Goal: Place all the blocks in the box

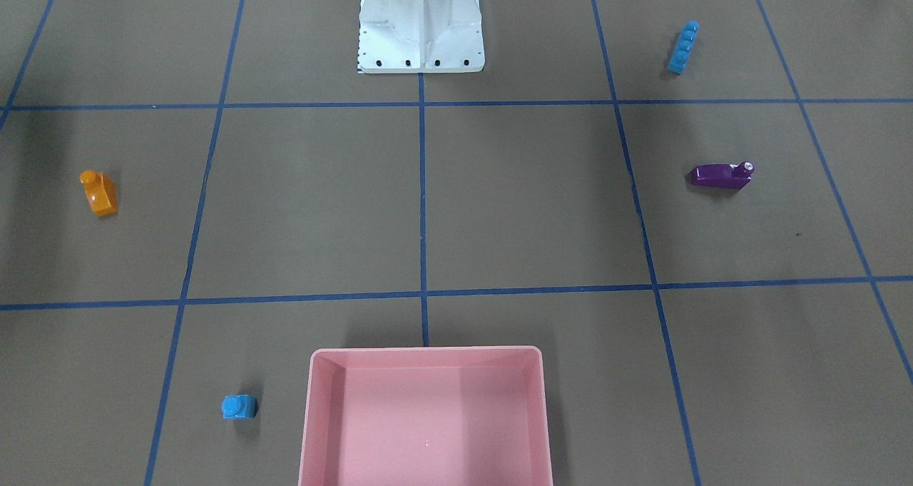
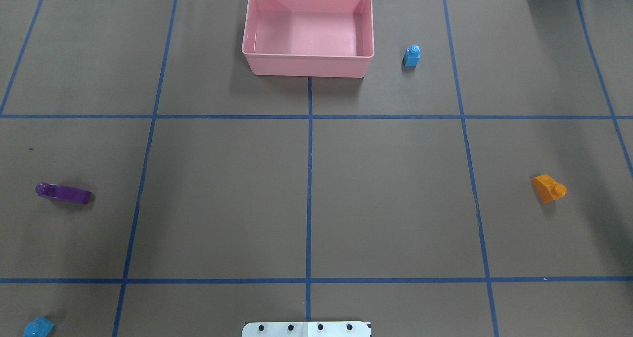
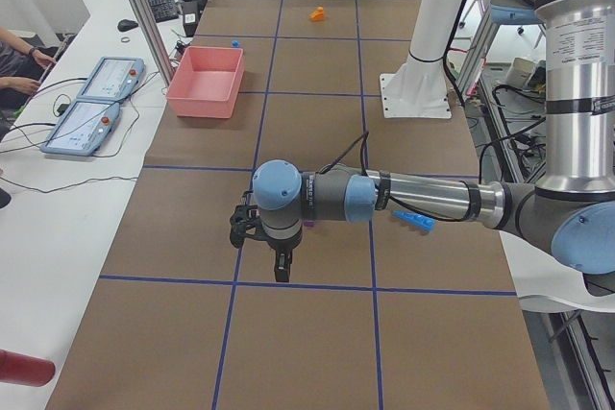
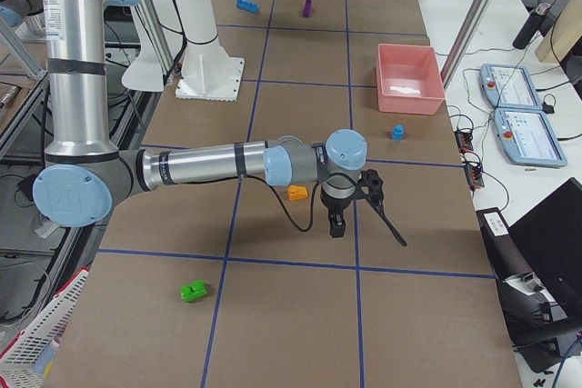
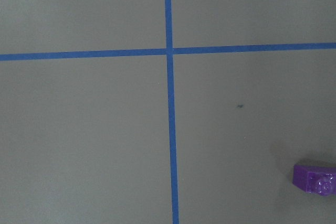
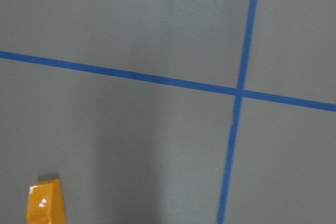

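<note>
The empty pink box (image 2: 307, 56) stands at the table's far edge, with the small blue brick (image 2: 412, 56) just to its right. At the right lies the orange brick (image 2: 548, 188), which also shows in the right wrist view (image 6: 46, 203). On the left are the purple brick (image 2: 63, 192) and, nearer me, the long blue brick (image 2: 38, 328). The green brick (image 4: 194, 292) shows only in the side views. My left gripper (image 3: 281, 271) hangs high above the table by the purple brick (image 5: 315, 179). My right gripper (image 4: 336, 227) hangs beside the orange brick (image 4: 297, 193). I cannot tell either gripper's state.
The white metal base (image 1: 421, 26) is bolted at the table's near middle. Blue tape lines grid the brown table. A person's arm (image 3: 19, 55) and two teach pendants (image 3: 91, 108) are at a side desk beyond the box.
</note>
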Tool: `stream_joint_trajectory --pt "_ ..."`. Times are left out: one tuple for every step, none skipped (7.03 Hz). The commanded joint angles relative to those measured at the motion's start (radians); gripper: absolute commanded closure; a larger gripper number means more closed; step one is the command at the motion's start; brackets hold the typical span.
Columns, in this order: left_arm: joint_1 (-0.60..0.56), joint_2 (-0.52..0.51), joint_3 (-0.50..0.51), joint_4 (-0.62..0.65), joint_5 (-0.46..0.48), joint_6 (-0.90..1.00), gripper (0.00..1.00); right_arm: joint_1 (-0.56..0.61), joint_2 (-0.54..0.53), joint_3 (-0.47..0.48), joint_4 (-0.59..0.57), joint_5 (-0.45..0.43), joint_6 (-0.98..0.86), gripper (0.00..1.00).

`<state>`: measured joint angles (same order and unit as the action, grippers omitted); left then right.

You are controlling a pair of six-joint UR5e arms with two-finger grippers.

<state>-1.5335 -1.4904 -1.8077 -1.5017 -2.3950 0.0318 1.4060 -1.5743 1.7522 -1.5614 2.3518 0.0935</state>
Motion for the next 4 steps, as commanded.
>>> stream_joint_trajectory --pt "0.067 -0.005 0.004 -0.116 0.007 -0.004 0.00 -0.193 0.028 0.078 0.108 -0.006 0.296 0.00" --pt "0.067 -0.010 0.007 -0.147 -0.001 -0.006 0.00 -0.241 0.025 0.076 0.154 -0.005 0.322 0.00" --pt "0.069 -0.019 0.013 -0.150 0.000 -0.010 0.00 -0.289 0.014 0.075 0.215 -0.014 0.325 0.00" --pt "0.072 -0.022 0.016 -0.150 0.003 -0.044 0.00 -0.306 -0.018 0.075 0.234 -0.029 0.324 0.00"
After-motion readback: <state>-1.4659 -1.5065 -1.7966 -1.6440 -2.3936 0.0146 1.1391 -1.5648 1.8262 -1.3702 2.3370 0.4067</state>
